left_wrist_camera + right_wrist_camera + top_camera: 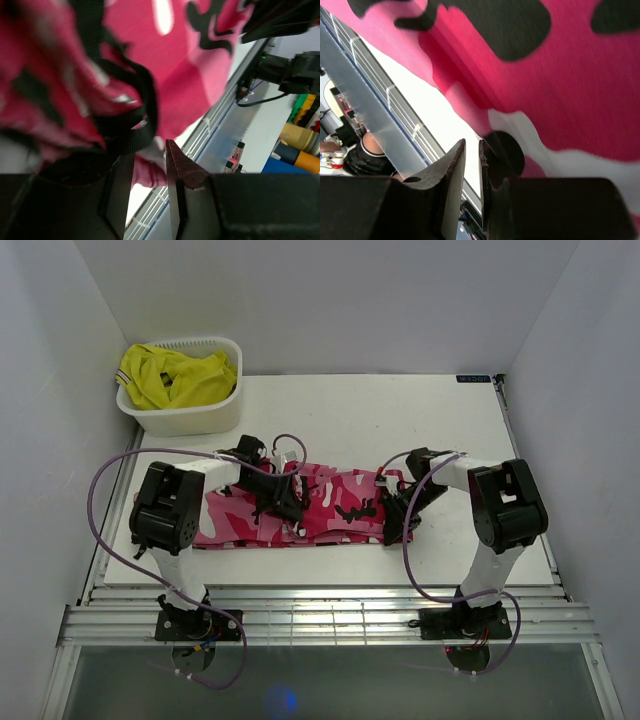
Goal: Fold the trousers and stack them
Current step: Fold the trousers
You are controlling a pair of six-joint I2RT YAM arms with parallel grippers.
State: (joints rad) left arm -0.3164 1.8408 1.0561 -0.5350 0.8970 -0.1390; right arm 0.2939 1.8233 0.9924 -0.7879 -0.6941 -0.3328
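Trousers (340, 502) lie across the surface (400, 420): left pincer (148, 150) half-open around a fold, right pincer (471, 145) nearly closed, grip unclear; yellow garment (175, 378) in basket (180, 422) beyond.

I've got a white table (400, 420) boxed in by plain white walls (330, 300) on three sides, light flat and even. Ribbed aluminium rails (330, 615) run along its near edge. Below them is a dark glossy surface (400, 690) with a blue glint, can't tell if it's floor.
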